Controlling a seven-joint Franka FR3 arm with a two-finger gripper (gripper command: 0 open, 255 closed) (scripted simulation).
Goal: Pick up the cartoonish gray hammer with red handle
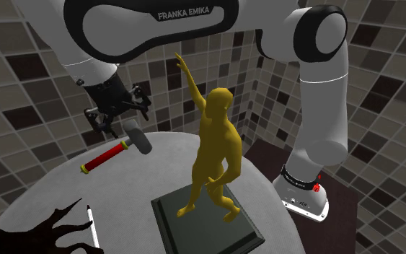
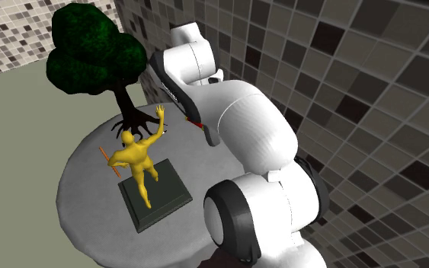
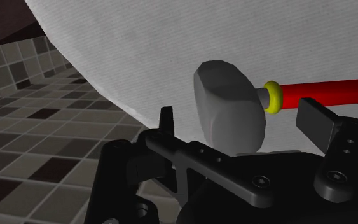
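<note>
On the table (image 1: 57,198), the hammer (image 1: 116,152) lies beside the statue (image 1: 217,144) on its plinth (image 1: 210,232)

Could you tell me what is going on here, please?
A white Franka arm reaches for a hammer with a grey head and red handle, lying on a round table near a yellow figure. The gripper is still above the hammer, its fingers open, not yet clasping it.

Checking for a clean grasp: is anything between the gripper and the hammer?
Nothing visible. The gripper has its jaws open above the hammer, short of its grey head, not touching it. The yellow statue stands apart from both.
</note>
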